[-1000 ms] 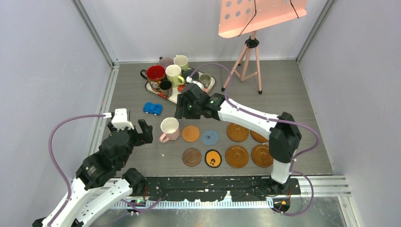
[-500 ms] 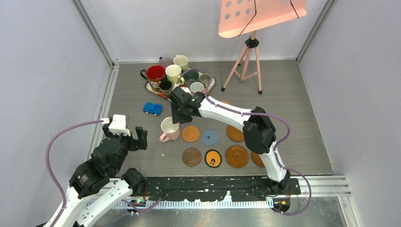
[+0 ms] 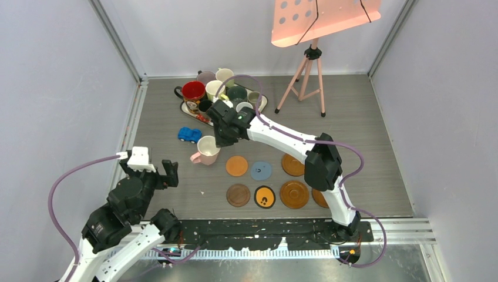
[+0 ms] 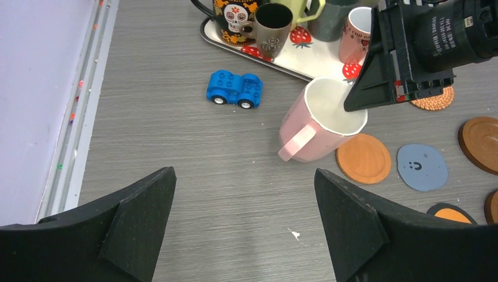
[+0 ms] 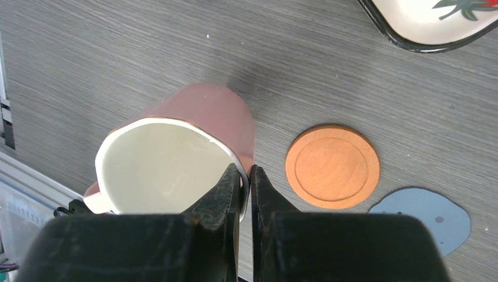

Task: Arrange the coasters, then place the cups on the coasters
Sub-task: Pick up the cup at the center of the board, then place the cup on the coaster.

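Right tool clenched on pink cup rim, cup tilted. Orange coaster at its 4 o'clock. Left tool released.

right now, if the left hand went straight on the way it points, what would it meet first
Most likely the back wall: the open left hand tilts only slightly downward, seemingly aimed over the blue toy car and the tray. Depth is unclear, so either could be clipped.

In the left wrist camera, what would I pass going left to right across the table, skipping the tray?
Blue toy car → pink mug → orange coaster → blue coaster → brown coaster.
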